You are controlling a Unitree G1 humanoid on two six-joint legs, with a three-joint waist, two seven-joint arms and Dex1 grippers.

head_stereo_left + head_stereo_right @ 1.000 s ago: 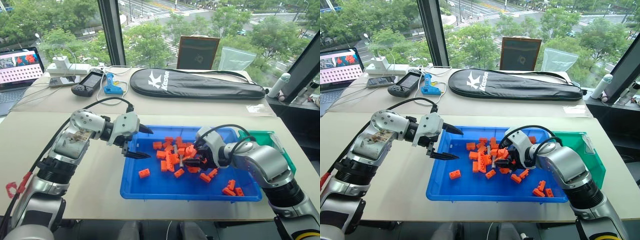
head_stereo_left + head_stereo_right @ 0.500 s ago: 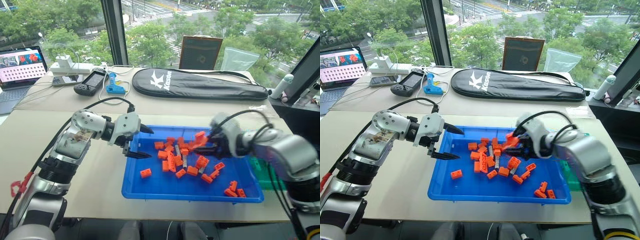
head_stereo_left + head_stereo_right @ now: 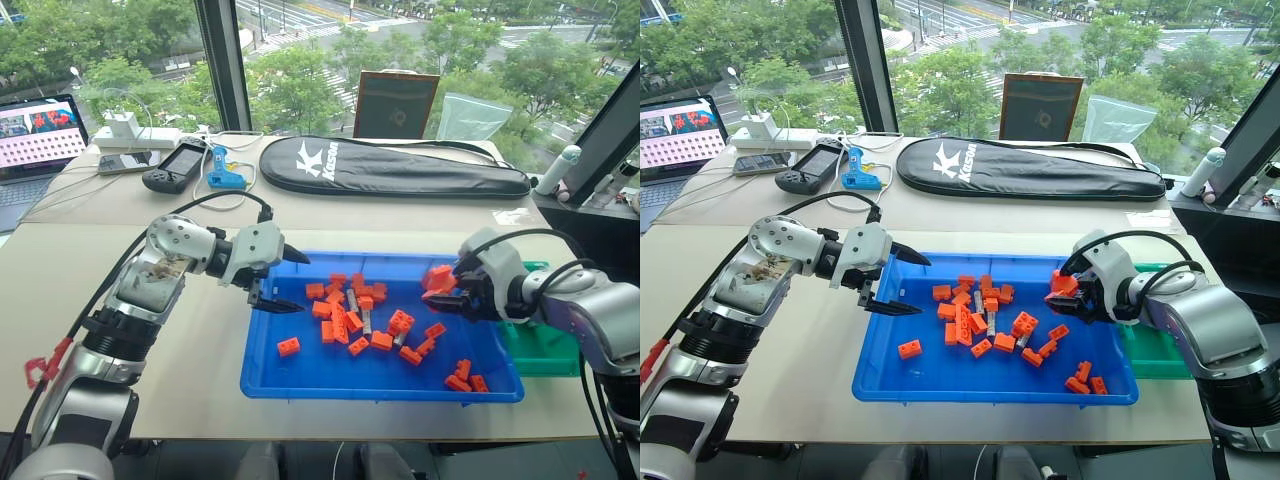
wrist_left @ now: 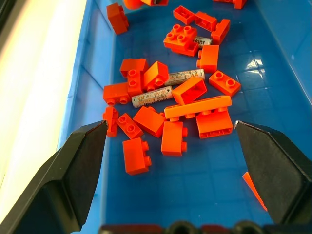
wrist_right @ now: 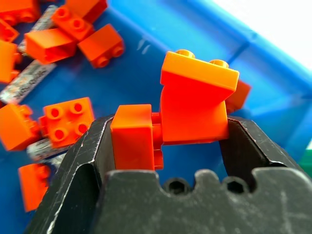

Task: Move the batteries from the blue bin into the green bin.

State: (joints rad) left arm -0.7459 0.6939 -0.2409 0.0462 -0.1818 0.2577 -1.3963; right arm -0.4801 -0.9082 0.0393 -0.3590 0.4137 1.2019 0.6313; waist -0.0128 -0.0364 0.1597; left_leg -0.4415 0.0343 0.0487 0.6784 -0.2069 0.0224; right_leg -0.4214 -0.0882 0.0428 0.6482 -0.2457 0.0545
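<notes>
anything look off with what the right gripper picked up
Yes. The right gripper is clamped on orange bricks, not a battery, near the blue bin's right end by the green bin. The batteries lie among the bricks in the blue bin.

Past the fingers you have a beige table point(image 3: 150, 380), and beyond it a second table point(image 3: 330, 215) against the windows point(image 3: 300, 60). Daylight comes in over green trees point(image 3: 290, 90) and a street below, with a dark window post point(image 3: 222, 65) between panes. On that far table lie a black racket bag point(image 3: 390, 168), a laptop point(image 3: 35, 140), a handheld controller point(image 3: 175, 166), chargers and cables point(image 3: 130, 135). A framed board point(image 3: 395, 105) leans on the glass.
</notes>
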